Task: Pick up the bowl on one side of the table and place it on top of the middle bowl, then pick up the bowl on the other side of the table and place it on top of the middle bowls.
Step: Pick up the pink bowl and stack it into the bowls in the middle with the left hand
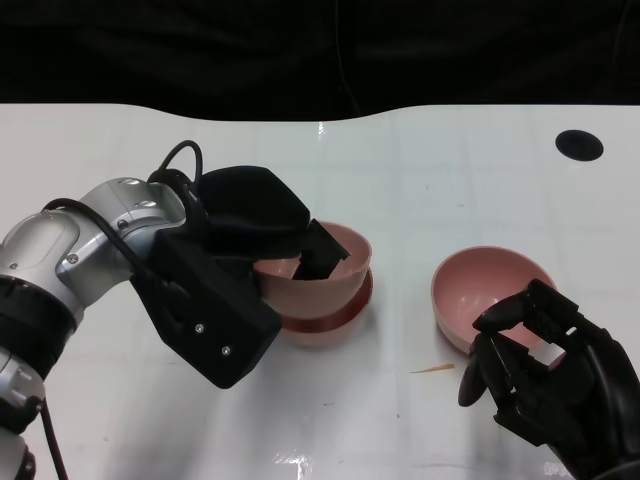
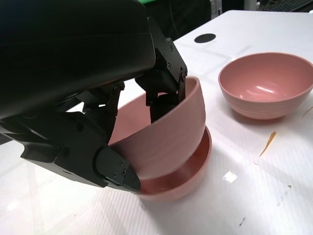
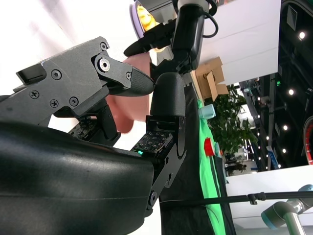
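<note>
In the head view my left hand (image 1: 240, 235) grips a pink bowl (image 1: 300, 288), fingers inside its rim. The bowl is tilted and sits partly inside the middle pink bowl (image 1: 335, 322). In the left wrist view the held bowl (image 2: 166, 142) leans in the middle bowl (image 2: 193, 176), with my left hand (image 2: 88, 73) around its rim. A third pink bowl (image 1: 485, 285) (image 2: 266, 85) stands upright to the right. My right hand (image 1: 550, 370) is at that bowl's near rim, fingers bent and holding nothing. In the right wrist view my right hand (image 3: 98, 147) has the pink bowl (image 3: 134, 103) beyond its fingers.
A black round spot (image 1: 579, 144) (image 2: 205, 37) marks the white table (image 1: 420, 180) at the far right. A thin orange sliver (image 1: 433, 369) (image 2: 268, 143) lies between the two bowl positions. The table's far edge borders a dark background.
</note>
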{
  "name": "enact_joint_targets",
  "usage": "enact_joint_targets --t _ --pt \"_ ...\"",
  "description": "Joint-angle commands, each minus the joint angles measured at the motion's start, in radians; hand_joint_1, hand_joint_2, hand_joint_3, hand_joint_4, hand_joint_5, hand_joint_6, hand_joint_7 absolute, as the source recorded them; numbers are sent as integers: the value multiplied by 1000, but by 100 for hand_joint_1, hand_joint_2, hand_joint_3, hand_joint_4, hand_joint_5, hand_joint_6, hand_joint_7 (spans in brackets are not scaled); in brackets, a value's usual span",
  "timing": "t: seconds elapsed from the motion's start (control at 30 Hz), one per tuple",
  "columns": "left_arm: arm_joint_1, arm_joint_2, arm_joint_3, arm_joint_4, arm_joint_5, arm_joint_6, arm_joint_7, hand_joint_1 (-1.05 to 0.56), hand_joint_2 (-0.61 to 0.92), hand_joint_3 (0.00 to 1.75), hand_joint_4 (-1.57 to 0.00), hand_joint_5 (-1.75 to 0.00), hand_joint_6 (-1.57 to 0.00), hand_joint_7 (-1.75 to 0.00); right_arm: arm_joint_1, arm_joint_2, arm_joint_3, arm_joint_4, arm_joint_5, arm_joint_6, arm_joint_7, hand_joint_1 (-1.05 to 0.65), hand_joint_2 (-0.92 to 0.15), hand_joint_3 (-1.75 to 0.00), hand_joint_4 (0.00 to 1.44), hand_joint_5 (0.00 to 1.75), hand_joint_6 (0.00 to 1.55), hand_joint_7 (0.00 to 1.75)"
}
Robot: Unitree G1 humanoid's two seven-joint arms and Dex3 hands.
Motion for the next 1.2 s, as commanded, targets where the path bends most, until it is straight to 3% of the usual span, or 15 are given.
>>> enact_joint_targets --t 0.03,0.13,0.33,0.47,0.73,1.0,1.03,1.1,1.13,1.2 --pt "-27 -1 -11 15 6 -1 6 -13 92 8 -75 -172 -76 -128 4 3 -4 7 4 -13 0 -18 -65 -78 86 165 80 129" --pt "-25 -6 -15 14 14 12 15 -13 91 6 -76 -167 -80 -113 6 4 -2 5 2 -13 -2 -18 -66 -77 85 167 80 130" --pt "-33 -10 -24 43 28 -10 53 -9 91 2 -79 -166 -83 -113 12 10 7 -3 -9 -15 -12 -18 -66 -76 85 167 80 130" --pt "-32 -6 -33 53 44 -13 71 -9 91 1 -82 -157 -90 -95 17 12 15 -11 -14 -19 -16 -18 -66 -77 85 166 80 131" --pt "-34 -1 -44 53 46 -12 65 -12 90 0 -79 -161 -83 -105 26 13 20 -21 -15 -18 -20 -20 -66 -77 83 167 78 131" --pt "-29 -2 -48 71 71 -35 140 -14 86 0 -77 -161 -88 -88 29 12 22 -23 -20 -18 -25 -21 -67 -74 82 169 78 130" --pt "-30 -1 -48 79 74 -43 155 -15 84 0 -80 -149 -94 -77 29 12 23 -23 -20 -17 -25 -21 -67 -74 82 169 78 130" --pt "-33 7 -54 83 92 -44 172 -25 89 3 -85 -79 -100 -42 29 11 24 -24 -18 -17 -25 -21 -67 -74 82 169 78 129" --pt "-31 12 -56 74 104 -24 167 -39 91 12 -77 -38 -93 -20 30 10 24 -25 -17 -15 -25 -21 -67 -74 82 169 79 129" --pt "-24 18 -56 56 118 10 155 -63 92 25 -56 -10 -74 -5 30 9 25 -27 -17 -14 -25 -20 -68 -73 82 168 79 129"
